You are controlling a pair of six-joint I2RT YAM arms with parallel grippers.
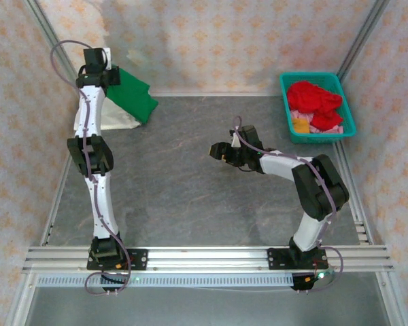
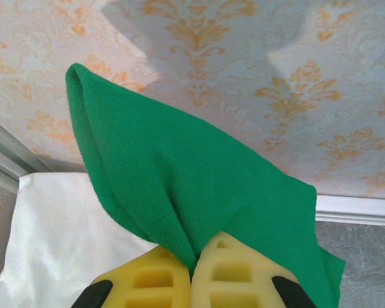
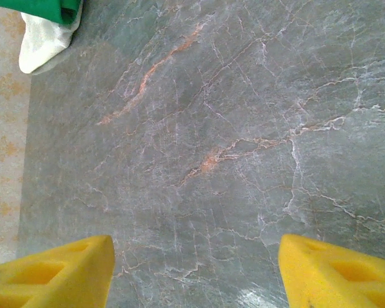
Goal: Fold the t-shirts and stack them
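Far left on the counter, the left gripper clamps the green t-shirt above the white t-shirt. The right gripper gapes wide mid-counter. The top view adds a red t-shirt in the teal basket.

Top shirt sits over the bottom shirt at the table's 10 o'clock; basket at 2 o'clock, heap of shirts in it.
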